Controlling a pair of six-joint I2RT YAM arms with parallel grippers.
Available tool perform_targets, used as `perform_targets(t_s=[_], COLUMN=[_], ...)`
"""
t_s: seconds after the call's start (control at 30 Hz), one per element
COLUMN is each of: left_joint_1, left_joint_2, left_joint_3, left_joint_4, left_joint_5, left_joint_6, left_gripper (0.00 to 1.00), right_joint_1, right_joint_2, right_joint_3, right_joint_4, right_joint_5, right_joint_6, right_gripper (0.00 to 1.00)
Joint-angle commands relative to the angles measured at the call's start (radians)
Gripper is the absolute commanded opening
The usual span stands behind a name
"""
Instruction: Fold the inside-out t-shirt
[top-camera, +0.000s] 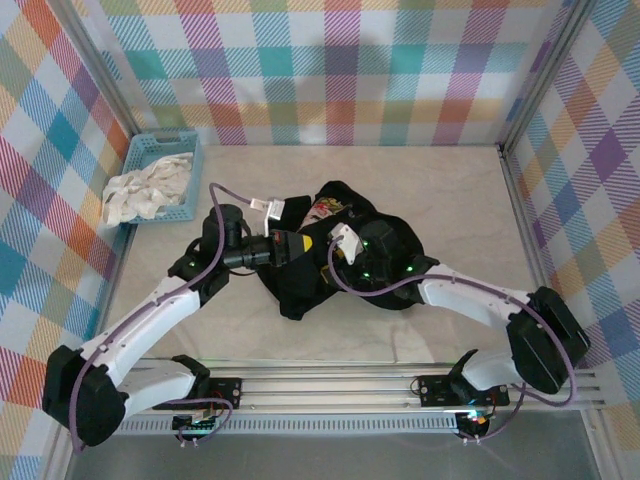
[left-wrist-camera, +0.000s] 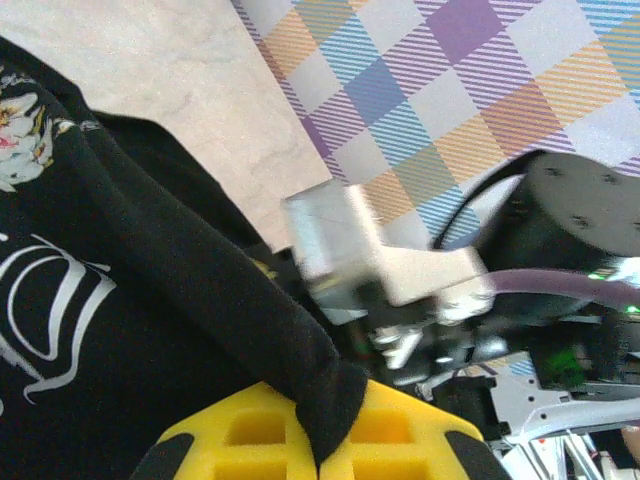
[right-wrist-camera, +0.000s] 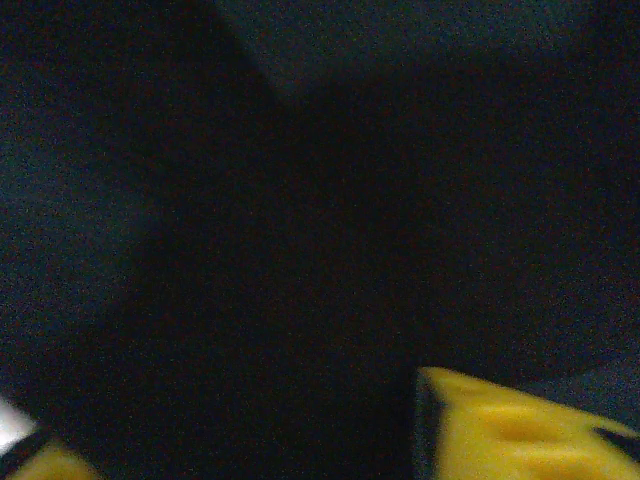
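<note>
Yellow left fingers (left-wrist-camera: 205, 440) sit closest to the left wrist camera, closed tight on a fold of the black t-shirt (left-wrist-camera: 150, 300), which bulges up between the two pads. White lettering and a small flowered print show on the cloth just beyond the pinch. Through the right wrist camera, the right fingers (right-wrist-camera: 510, 430) appear as two yellow tips standing apart at the bottom corners, with dark cloth pressed close in front of them. It is not possible to tell whether they have any of it in hold. From above, both arms reach in from the near edge and meet over the t-shirt (top-camera: 300, 285), which lies bunched in a rumpled heap at the middle of the pale tabletop (top-camera: 420, 190), its print turned upward. Off at the far left corner a blue basket (top-camera: 190, 150) holds a white cloth (top-camera: 150, 190), well apart from the work. Judging by the heap, the task is at an early stage: the shirt is being gathered and sorted out, not yet spread or folded. The next move likely calls for the right fingers to close on a second edge so the cloth can be drawn out flat between the two arms.
</note>
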Motion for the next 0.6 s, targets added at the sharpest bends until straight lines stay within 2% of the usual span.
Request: perform_targets(t_s=[0.0,0.07,0.13,0.2,0.3,0.47,0.57], left_joint_1=[0.003,0.002,0.002,0.001,0.001,-0.017,-0.069], left_joint_2=[-0.060,-0.079,-0.094,-0.095,-0.063,0.019,0.025], left_joint_3=[0.049,0.070,0.085,0.084,0.094,0.145,0.154], left_joint_4=[-0.075,-0.151,-0.238,-0.267,-0.273,-0.346,-0.397], left_joint_5=[-0.040,-0.137,-0.317,-0.460,-0.552,-0.604,-0.683], left_joint_6=[0.062,0.109,0.146,0.168,0.202,0.228,0.251], left_gripper=[0.00,0.00,0.00,0.02,0.10,0.22,0.36], right_joint_1=[-0.020,-0.049,-0.085,-0.107,-0.141,-0.164,-0.170], right_joint_2=[-0.017,-0.058,-0.116,-0.162,-0.197,-0.201,-0.186], right_joint_3=[0.050,0.031,-0.002,-0.038,-0.082,-0.094,-0.088], right_joint_4=[0.040,0.039,0.046,0.073,0.135,0.181,0.203], right_joint_5=[-0.017,-0.119,-0.298,-0.422,-0.594,-0.651,-0.648], right_joint_6=[-0.009,-0.001,0.002,0.013,0.058,0.098,0.123], right_gripper=[0.24,0.08,0.00,0.00,0.00,0.00,0.00])
